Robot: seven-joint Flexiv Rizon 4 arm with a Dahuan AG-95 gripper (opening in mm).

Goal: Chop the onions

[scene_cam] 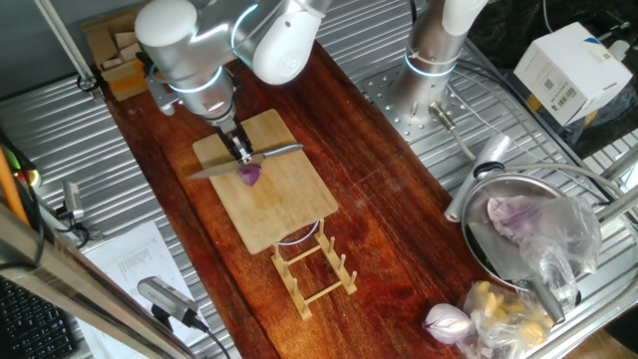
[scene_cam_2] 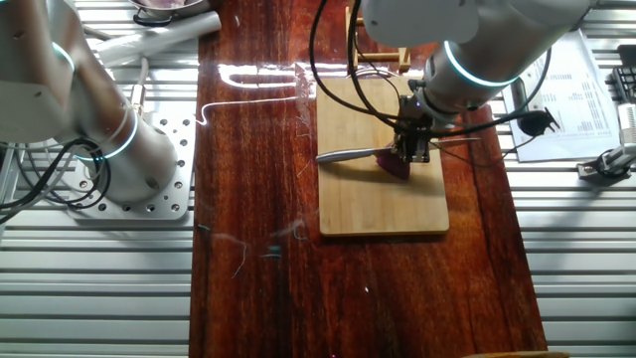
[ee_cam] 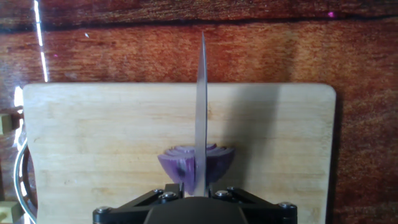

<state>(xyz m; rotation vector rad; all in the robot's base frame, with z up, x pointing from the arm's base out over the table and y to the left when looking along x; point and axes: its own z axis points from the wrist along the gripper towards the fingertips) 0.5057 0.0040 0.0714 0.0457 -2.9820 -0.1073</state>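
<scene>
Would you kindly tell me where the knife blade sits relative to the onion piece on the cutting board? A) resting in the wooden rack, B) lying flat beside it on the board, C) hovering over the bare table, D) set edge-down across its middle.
D: in the hand view the knife blade runs edge-down across the middle of the onion piece, purple showing either side, on the cutting board.

onion wedge (ee_cam: 196,163) | purple, layered, cut face showing | on wooden board | knife blade across its middle
</scene>
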